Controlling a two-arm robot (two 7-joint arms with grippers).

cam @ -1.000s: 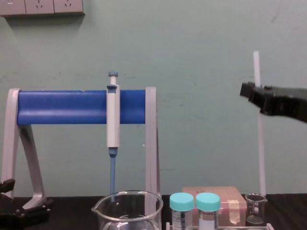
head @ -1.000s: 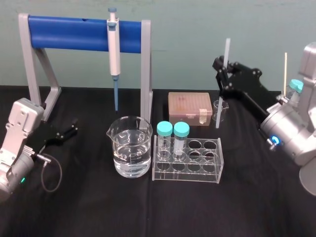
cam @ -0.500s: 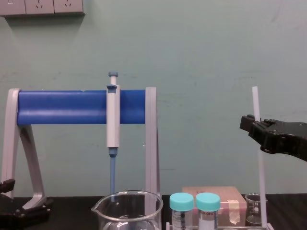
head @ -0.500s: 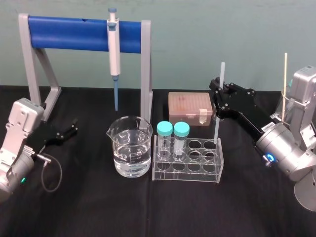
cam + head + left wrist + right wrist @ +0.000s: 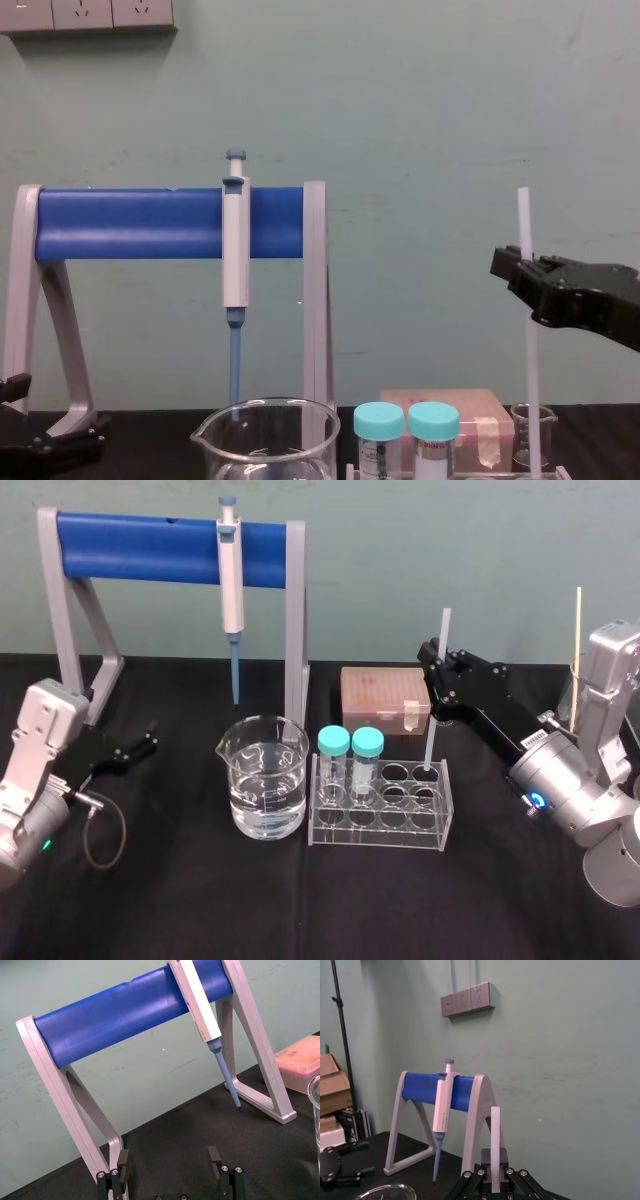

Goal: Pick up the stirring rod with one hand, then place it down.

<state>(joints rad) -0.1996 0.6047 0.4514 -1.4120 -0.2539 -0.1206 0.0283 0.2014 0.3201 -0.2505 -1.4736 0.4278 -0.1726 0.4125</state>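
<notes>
Beaker (image 5: 240,772) left of tube rack (image 5: 380,827); box (image 5: 383,698) behind; stirring rod (image 5: 432,740) at rack's right end.

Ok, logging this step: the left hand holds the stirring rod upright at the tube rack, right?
No, the right hand holds the stirring rod upright at the tube rack; the head view shows it. The left hand rests open by the stand.

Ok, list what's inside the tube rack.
The rack holds two teal-capped tubes at its left end; the stirring rod, in the right gripper, dips into a right-end hole. How deep its tip sits is hidden.
</notes>
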